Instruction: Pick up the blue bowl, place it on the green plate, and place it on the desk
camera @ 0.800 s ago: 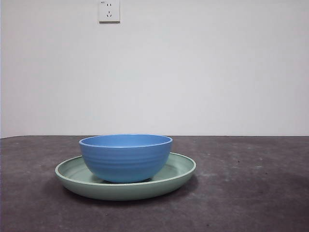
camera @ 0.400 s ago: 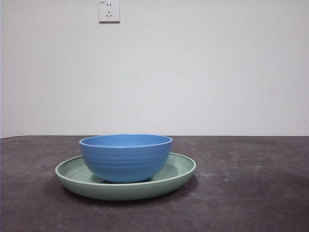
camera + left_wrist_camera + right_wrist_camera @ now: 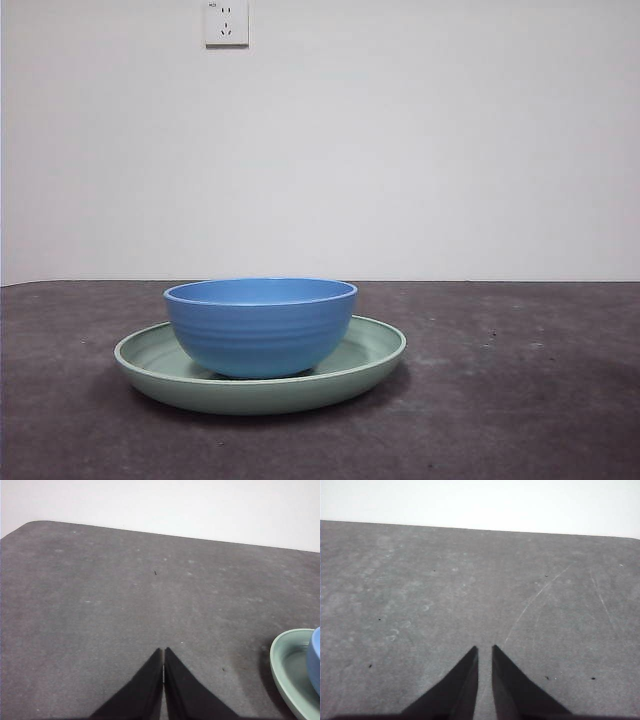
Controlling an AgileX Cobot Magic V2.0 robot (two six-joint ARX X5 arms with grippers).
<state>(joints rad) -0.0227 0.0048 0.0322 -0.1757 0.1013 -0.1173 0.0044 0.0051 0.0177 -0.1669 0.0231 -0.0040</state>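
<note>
**Two grippers idle, bowl seated on plate**

Two items of tableware occupy the desk [image 3: 520, 400]: the blue bowl [image 3: 260, 328] stands upright inside the green plate [image 3: 375, 350], its base on the plate's floor and its wall well inside the low raised rim. The bowl sits at the plate's centre in the front view, leaving about equal bare plate on either side. The plate lies flat on the dark grey-brown tabletop. A white wall socket [image 3: 226, 22] is mounted high on the pale wall behind.

Left gripper [image 3: 163, 652] — jaws pressed together to a hairline seam, nothing between them. It hangs over bare desk, with the plate's rim and a sliver of the bowl showing at the edge of its wrist view, clear of the jaws.

Right gripper [image 3: 485, 650] — jaws nearly together, a narrow slit between the tips, nothing held. Only scuffed tabletop and a long pale scratch [image 3: 535, 600] lie beneath it; its distance from the tableware cannot be judged from this view.

Neither arm appears in the front view.
</note>
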